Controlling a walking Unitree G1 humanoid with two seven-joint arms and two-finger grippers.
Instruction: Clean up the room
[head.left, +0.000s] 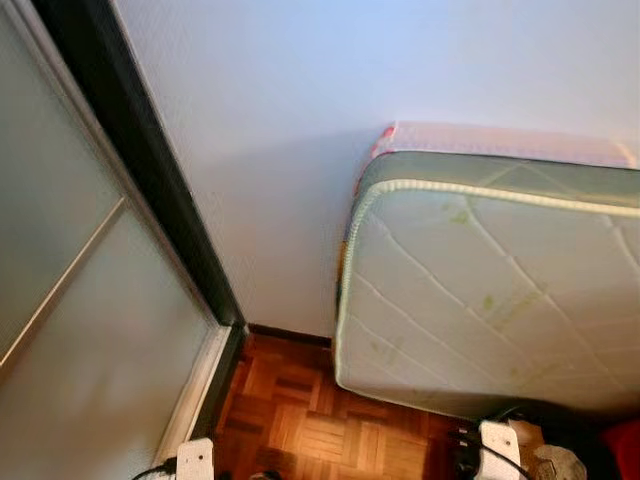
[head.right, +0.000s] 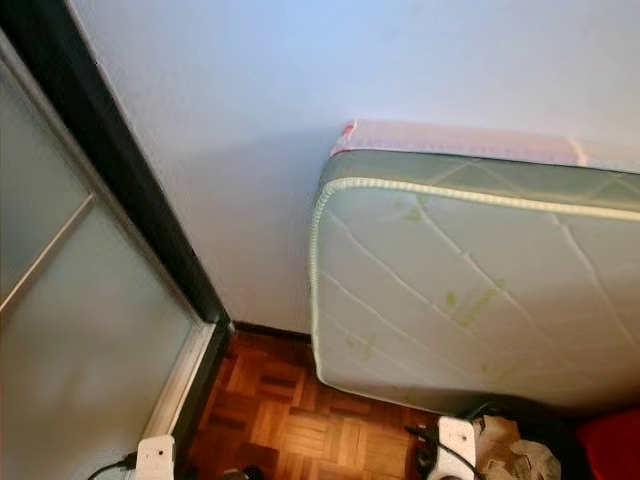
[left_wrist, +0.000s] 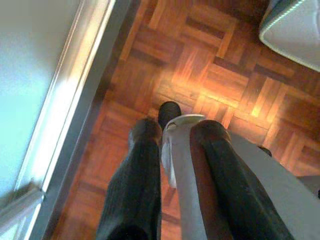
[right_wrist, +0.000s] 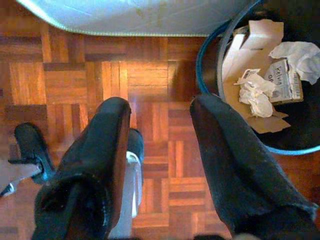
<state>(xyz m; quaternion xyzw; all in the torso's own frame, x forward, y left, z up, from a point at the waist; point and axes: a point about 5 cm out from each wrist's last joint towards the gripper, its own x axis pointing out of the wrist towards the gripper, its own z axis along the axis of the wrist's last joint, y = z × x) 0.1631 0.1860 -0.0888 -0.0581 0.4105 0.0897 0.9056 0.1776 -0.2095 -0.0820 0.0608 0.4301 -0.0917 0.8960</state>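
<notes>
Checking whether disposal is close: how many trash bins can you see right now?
1: a black bin holding cardboard and crumpled paper, on the parquet floor beside the mattress, ahead of the right gripper. Others may be out of frame.

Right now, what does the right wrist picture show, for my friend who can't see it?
The right end effector hangs open above a wooden parquet floor. Beside it stands a dark bin holding cardboard and crumpled paper. A pale mattress edge runs along the far side.

Small carton (right_wrist: 281, 80) in bin, dark print, partly legible
</notes>
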